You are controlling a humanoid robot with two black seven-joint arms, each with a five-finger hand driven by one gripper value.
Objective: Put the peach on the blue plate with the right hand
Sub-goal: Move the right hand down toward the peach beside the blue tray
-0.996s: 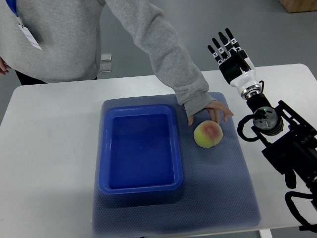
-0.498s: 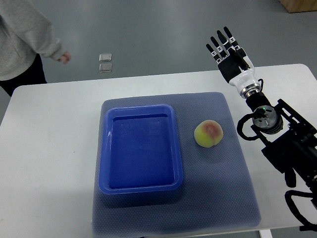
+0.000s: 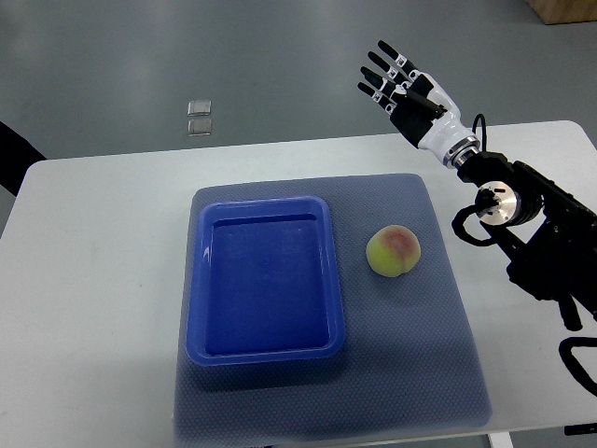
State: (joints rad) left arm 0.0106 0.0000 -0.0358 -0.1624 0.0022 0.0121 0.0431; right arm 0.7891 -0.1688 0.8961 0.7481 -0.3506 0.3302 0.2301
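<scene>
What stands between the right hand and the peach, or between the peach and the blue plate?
Nothing visible. The right hand is open beyond the mat, and only bare mat separates the peach from the blue plate.

Open mat (image 3: 410,327) surrounds the peach (image 3: 393,251) on every side, with a clear gap to the blue plate (image 3: 264,345) at its left; the right hand (image 3: 403,86), fingers spread, hangs beyond the table's (image 3: 84,308) far edge, nothing between.

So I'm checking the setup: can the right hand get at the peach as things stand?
Probably yes. The right hand is open, up past the table's far edge, and the peach sits alone on the mat beside the tray, nothing between them.
</scene>
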